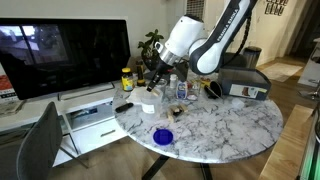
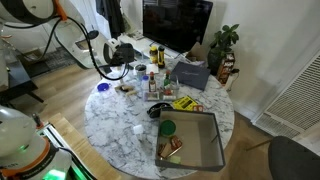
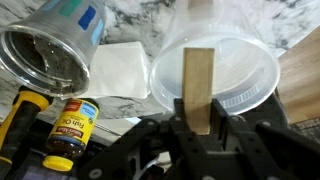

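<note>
In the wrist view my gripper is shut on a flat wooden stick, whose free end points out over a clear round plastic container on the marble table. Left of the container lie a white napkin, an upright clear cup with a blue label, and a fish oil bottle. In both exterior views the gripper hangs low over the cluttered edge of the round table, near the bottles. The stick is small but can be made out in the first.
A grey tray holding small items and a green lid sit on the table. A blue dish, a grey box, a monitor, a potted plant and a chair surround the work area.
</note>
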Available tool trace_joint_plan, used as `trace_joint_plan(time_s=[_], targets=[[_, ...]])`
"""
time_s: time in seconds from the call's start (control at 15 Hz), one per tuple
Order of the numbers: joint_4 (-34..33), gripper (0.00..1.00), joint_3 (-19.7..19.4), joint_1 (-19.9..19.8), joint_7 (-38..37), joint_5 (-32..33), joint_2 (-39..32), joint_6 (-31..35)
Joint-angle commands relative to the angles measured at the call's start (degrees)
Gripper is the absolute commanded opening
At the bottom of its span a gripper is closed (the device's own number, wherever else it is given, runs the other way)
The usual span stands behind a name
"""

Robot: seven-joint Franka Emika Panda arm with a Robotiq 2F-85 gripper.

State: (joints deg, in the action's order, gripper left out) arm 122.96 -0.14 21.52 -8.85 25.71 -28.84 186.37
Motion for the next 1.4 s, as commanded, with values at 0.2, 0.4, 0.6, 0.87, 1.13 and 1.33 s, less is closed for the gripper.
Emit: trace_joint_plan(time_s=[0.2,0.4,0.6,0.87,1.13,1.33], targets=[[-3.1,0.47,1.1,-0.3,1.2,0.6,-3.9,0.6],[-2.0,0.69,1.2,0.2,2.5,1.4,-2.3,-1.9],[0.2,0.91,-3.2,4.5,1.0,0.5,1.9,-8.7],[3.5,1.00,-5.4,7.0,-1.0,1.6,8.5,-16.2],[6.2,1.00,-4.2,6.4,-1.9,-2.2,14.2,-22.8],[7.8,1.00,0.0,0.9,-1.5,-7.6,16.8,-31.1]])
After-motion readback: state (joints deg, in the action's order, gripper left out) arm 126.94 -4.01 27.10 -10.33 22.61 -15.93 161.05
